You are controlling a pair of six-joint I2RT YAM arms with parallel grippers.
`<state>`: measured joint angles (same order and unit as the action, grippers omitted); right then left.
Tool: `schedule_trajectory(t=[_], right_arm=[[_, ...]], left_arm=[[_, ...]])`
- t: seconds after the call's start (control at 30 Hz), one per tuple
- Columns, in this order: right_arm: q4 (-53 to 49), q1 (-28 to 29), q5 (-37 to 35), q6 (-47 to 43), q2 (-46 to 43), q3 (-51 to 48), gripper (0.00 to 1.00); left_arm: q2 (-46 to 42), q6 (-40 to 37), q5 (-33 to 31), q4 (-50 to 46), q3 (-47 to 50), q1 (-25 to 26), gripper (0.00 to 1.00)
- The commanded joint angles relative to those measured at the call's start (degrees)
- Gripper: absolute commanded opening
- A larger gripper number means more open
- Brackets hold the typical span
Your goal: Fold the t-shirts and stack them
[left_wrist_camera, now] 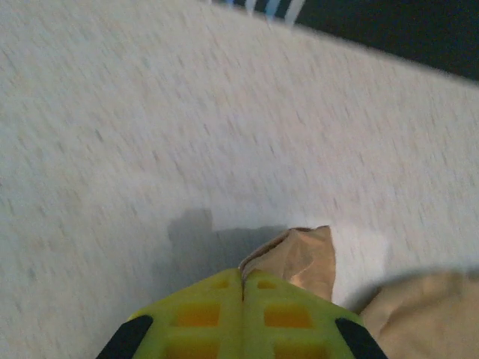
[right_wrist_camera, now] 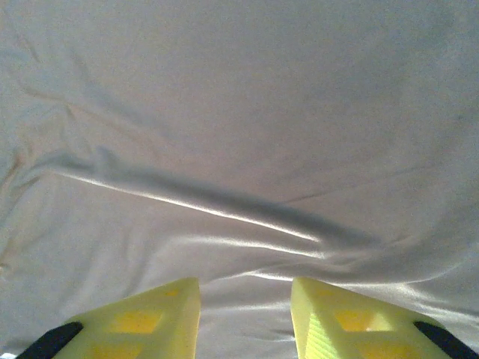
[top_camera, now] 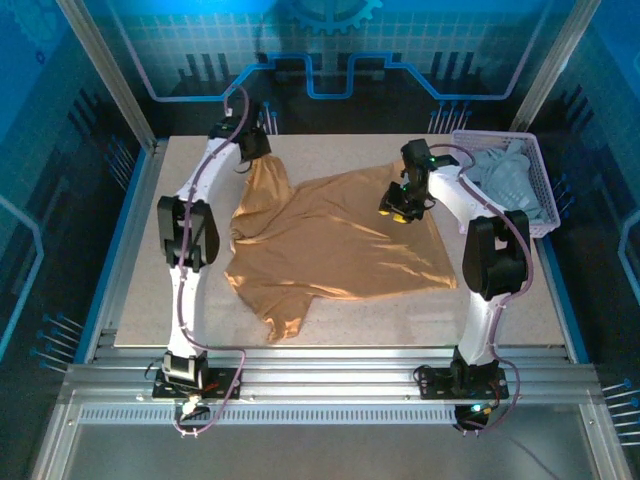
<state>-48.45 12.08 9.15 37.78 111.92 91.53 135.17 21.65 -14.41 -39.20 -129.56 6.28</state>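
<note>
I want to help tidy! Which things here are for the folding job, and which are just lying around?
For the job: tan t-shirt, spread out; grey-blue t-shirt, bunched up.
Just lying about: lavender mesh basket holding the grey-blue one; table.

- No text, brand, number or sign can be read in any view.
- The blue backdrop panel [top_camera: 330,40] beyond the far edge of the desk [top_camera: 330,150] carries a gear outline and line graphics, without letters.
- The tan t-shirt [top_camera: 340,240] on the desk is plain cloth, with no legible print.
</note>
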Motion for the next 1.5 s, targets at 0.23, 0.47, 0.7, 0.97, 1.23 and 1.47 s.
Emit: schedule_trajectory(t=[0.23,0.47,0.7,0.97,1.23,1.47], right_arm=[[-1.26,0.84,3.77,-1.37,-1.45,0.34,0.44],[-0.25,-0.29,3.24,-1.13,4.32,3.67,0.42],[-2.12,-0.81,1.60,-1.02,15.78,13.86,0.40],[-7.18,-3.04,0.37,4.46,26.07,22.30,0.39],[-8.33,-4.29,4.78,8.96,34.34,32.04,0.39],[-5.26,-5.74,9.96,9.44,41.39,43.66,0.42]], left_arm=[[3.96,4.71,-3.48,-8.52,-7.28,-3.46,0.99],[-13.30,21.32,8.39,-6.89,23.24,-0.04,0.68],[-11.24,33.26,18.74,-2.91,34.19,0.82,0.29],[2.76,36.00,18.93,-8.89,19.60,-2.83,0.18],[21.52,33.28,24.42,-9.22,-10.31,-6.70,0.17],[24.13,34.68,27.98,4.19,-17.77,-8.13,0.45]])
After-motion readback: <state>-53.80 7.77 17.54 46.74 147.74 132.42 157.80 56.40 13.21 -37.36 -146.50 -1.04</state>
